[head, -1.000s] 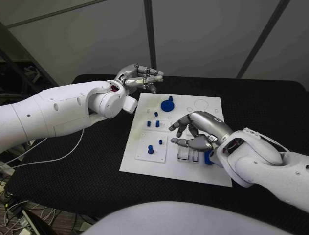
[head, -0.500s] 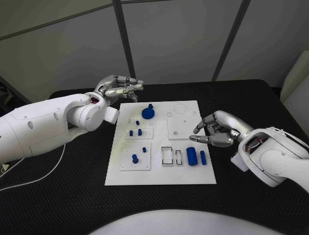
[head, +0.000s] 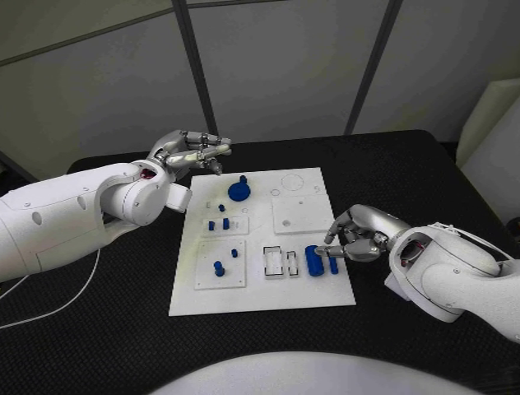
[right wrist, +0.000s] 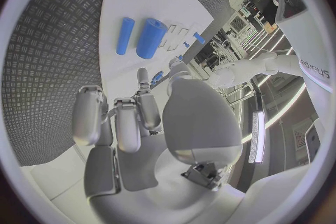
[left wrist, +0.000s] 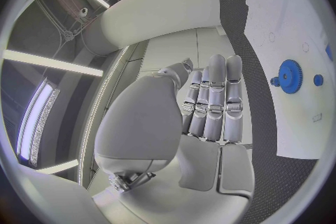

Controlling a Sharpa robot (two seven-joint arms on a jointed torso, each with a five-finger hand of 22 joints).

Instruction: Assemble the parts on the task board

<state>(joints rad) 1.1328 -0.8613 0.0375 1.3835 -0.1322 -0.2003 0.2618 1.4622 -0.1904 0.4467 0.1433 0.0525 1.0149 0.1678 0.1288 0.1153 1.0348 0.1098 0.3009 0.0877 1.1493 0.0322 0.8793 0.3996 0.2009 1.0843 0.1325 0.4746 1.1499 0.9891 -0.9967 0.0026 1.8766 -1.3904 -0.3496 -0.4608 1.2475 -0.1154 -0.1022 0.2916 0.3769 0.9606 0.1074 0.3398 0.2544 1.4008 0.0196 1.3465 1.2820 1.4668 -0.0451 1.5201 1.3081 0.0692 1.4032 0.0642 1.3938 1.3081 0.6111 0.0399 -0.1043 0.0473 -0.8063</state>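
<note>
The desk [head: 118, 313] is black with a textured surface and carries the task board [head: 260, 292], a white plate lying flat near the desk's middle. Bare desk borders the board on every side, with the widest margins along its left and right edges.

The left arm [head: 58, 218] enters from the left and ends near the board's far-left corner. The left hand [head: 189, 152] hangs above the desk just beyond that corner, apart from the board. Its fingers [left wrist: 213, 95] are curled in side by side and hold nothing.

The right arm [head: 474, 276] enters from the right and lies along the board's right edge. The right hand [head: 355, 234] hangs at that edge, with its fingers [right wrist: 129, 120] bent inward and no part in them; the fingertips are well above the two parts at the right of the board.

Parts on the board:
- Blue gear [head: 239, 192], far section, in line with the left hand.
- Thick blue cylinder [head: 313, 261], lying flat, near-right section.
- Thin blue cylinder [head: 334, 262], lying just beside the thick one, nearer the right edge.
- Small blue pegs [head: 221, 224], left column, standing in the board.
</note>
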